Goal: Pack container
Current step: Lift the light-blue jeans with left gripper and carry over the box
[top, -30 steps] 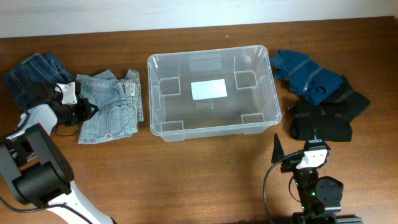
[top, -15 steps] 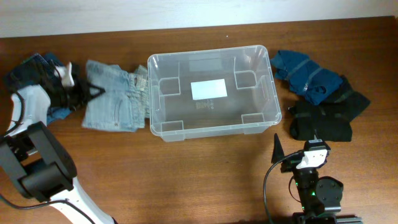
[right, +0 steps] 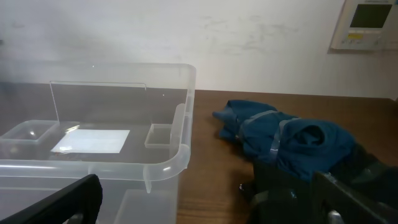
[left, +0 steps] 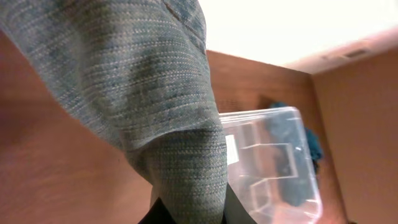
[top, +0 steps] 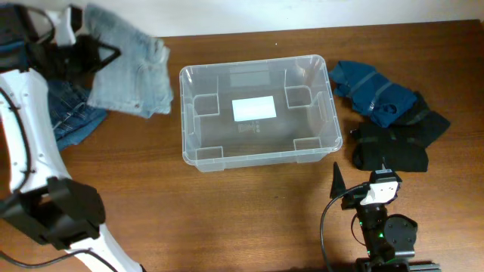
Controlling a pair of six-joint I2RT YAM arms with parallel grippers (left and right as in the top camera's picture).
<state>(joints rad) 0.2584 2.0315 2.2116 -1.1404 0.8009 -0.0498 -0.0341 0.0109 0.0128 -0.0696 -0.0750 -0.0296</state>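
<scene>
Pinching pale jeans [top: 132, 75], left gripper [top: 102, 57] fingertips cloth-hidden | right gripper [right: 205, 205] spread, partly cropped

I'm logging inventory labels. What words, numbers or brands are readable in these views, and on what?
None is legible.
The white label on the container base: no readable print at this size.
The wall panel in the right wrist view: screen and markings too blurred.
</scene>
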